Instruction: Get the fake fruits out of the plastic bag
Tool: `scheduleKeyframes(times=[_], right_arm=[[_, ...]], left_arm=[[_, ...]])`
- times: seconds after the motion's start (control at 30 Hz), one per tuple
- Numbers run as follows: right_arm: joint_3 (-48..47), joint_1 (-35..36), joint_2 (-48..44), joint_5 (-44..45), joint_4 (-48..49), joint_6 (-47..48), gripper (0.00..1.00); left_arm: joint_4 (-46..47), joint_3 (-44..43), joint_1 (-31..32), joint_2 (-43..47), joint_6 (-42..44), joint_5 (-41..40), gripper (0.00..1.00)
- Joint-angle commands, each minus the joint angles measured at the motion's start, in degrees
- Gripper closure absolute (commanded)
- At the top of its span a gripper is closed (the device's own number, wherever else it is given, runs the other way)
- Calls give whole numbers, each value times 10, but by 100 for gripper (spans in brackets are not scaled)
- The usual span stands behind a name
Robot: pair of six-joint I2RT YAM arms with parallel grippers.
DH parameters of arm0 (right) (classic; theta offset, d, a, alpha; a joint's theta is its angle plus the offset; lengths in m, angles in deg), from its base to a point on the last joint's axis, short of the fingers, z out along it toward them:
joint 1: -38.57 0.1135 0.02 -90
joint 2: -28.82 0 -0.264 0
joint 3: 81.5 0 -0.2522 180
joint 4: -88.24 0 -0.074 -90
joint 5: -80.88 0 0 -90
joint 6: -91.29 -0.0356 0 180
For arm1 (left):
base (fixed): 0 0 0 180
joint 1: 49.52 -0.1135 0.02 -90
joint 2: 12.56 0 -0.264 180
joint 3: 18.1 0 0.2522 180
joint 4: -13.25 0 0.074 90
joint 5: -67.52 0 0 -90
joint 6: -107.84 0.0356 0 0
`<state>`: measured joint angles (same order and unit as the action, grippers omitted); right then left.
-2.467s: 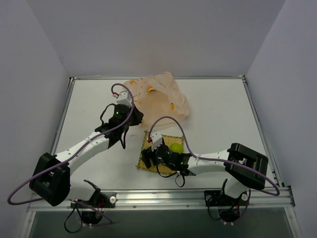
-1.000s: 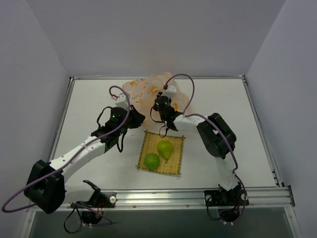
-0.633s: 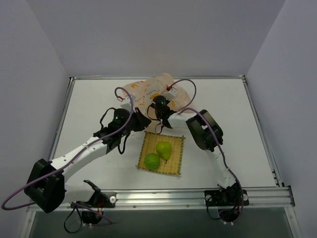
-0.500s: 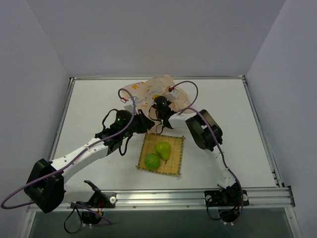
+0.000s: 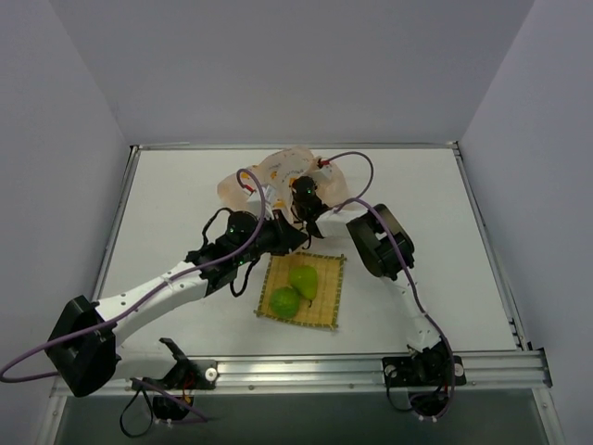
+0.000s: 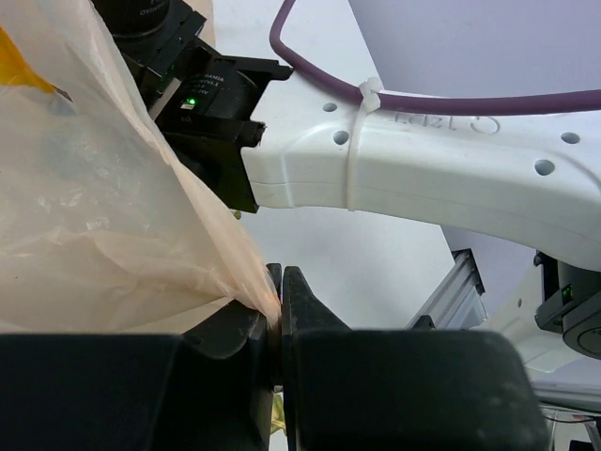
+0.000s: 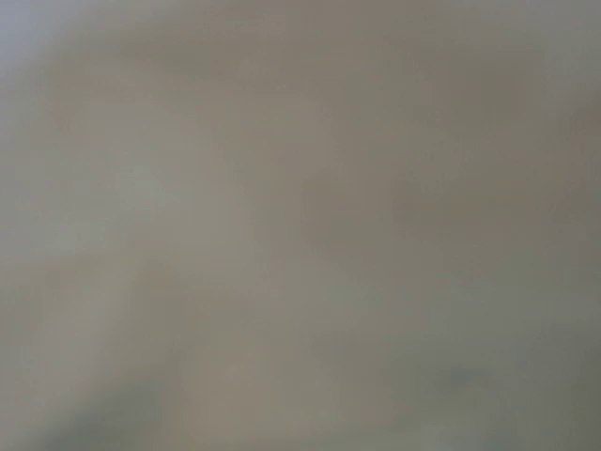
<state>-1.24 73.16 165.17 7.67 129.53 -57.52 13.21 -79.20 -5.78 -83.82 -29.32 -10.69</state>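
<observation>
Plastic bag [image 6: 94,188] edge is pinched tight in the left gripper [image 6: 280,287], jaws closed on it, probably anchoring it. The right gripper [image 5: 302,193] sits buried in the folds, and I can't tell its jaw spread. Already out, pear [image 5: 305,278] and lime [image 5: 284,301] lie clear of both.

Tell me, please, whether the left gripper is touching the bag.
Touching. The left wrist view shows the left gripper shut on a fold of the bag, with the thin plastic pinched between its jaws.
</observation>
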Motion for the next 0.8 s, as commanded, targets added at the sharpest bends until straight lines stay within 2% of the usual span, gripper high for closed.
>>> scheduleKeyframes(times=[0.0,0.03,0.07,0.1,0.13,0.17,0.2,0.27,0.33,0.47,0.63,0.67,0.7,0.77], right_arm=[[-48,3,31,-25,-20,-1,14],[-57,5,37,-27,-28,7,15],[-68,8,48,-35,-36,28,19],[-69,8,51,-41,-35,34,28],[-67,7,52,-44,-33,38,33],[-59,1,51,-48,-25,39,39],[-37,-3,46,-61,-3,39,54],[-18,-11,32,-81,20,45,56],[9,-26,14,-117,44,62,66],[29,-49,-4,-195,51,85,68],[42,-58,-21,-236,39,108,68],[50,-58,-24,-245,42,110,68],[55,-58,-27,-251,45,109,68],[68,-59,-37,-267,56,109,68]], left_arm=[[-4,-32,1,13,9,2,98],[-17,-34,-3,15,22,-15,95],[-25,-35,-8,17,29,-18,86],[-45,-40,-26,18,37,-18,78],[-54,-43,-37,21,51,-17,56],[-66,-49,-49,24,59,-18,43],[-89,-55,-60,34,69,-20,33],[-111,-87,-92,44,101,-26,17],[-152,-139,-106,56,146,-42,14],[-177,-202,-134,60,184,-82,11],[-147,-197,-222,24,110,-60,18],[-144,-203,-261,13,98,-52,18],[-129,-212,-279,-23,93,-39,20],[-163,-249,-306,-68,99,-21,21]])
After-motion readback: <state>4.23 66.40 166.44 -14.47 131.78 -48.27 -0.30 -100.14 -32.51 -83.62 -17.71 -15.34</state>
